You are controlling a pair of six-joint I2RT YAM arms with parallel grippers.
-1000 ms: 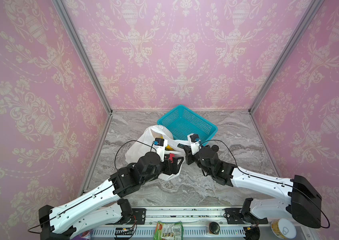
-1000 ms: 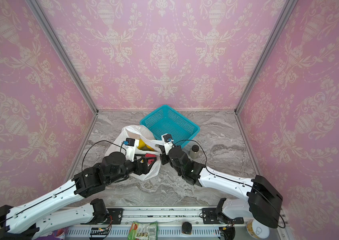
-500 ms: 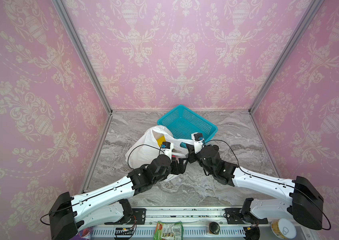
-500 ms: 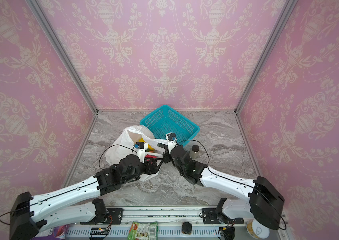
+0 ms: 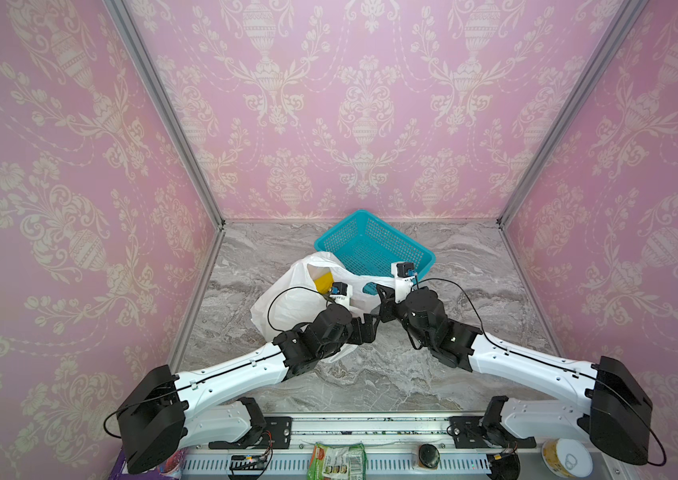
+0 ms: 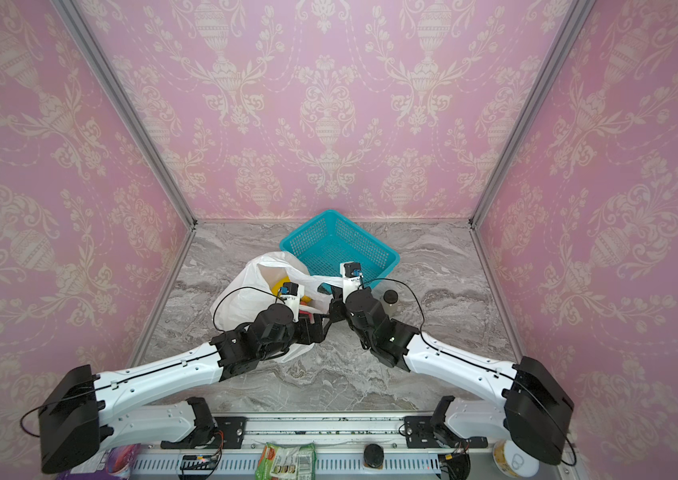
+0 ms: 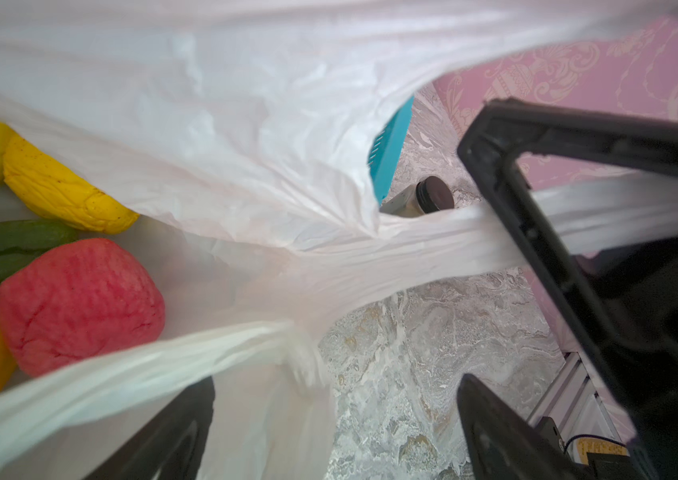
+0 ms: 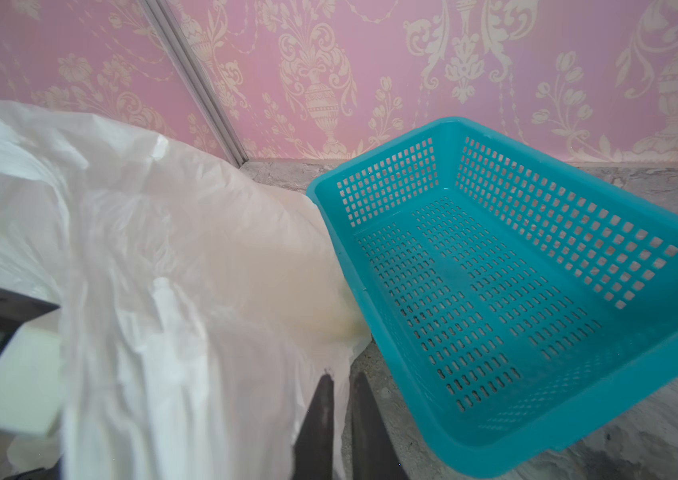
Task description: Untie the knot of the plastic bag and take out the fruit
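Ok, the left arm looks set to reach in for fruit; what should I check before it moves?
1. plastic bag mouth open: ok.
2. right tool shut on its handle strap: ok.
3. left tool open, at the mouth: ok.
4. red fruit showing inside: ok.
5. basket beside the bag, nothing in it: ok.
6. left tool's way past the taut strap: cannot tell.

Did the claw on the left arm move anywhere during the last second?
Yes. In a top view the left gripper has slid to the right, ending closer to level with the near corner of the blue basket, which has not shifted.
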